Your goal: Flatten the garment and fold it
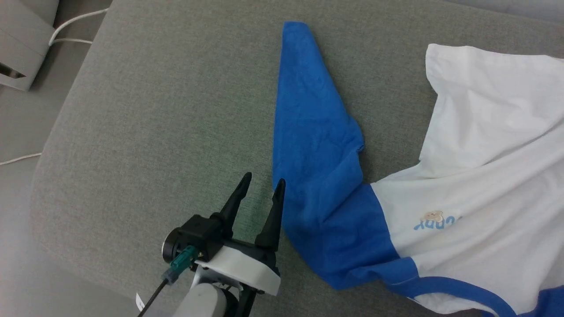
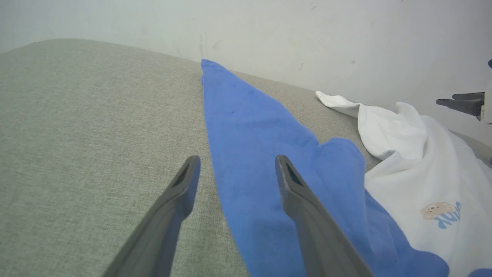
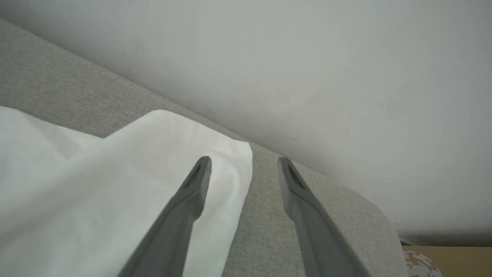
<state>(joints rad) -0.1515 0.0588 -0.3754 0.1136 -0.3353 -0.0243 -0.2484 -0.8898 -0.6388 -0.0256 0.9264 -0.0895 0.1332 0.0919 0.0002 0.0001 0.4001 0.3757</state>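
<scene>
Left end effector (image 1: 263,179): one, fingers spread wide, empty; its right-hand finger is over the sleeve's edge.
Blue sleeve (image 1: 308,132): one laid flat, pointing away across the grey tabletop (image 1: 154,132).
Garment (image 1: 476,185): one, white body rumpled on the tabletop's right part; one bear patch (image 1: 432,216) on the chest.
Right end effector (image 3: 244,161): one, fingers wide apart, empty, above a white corner of the garment.
</scene>
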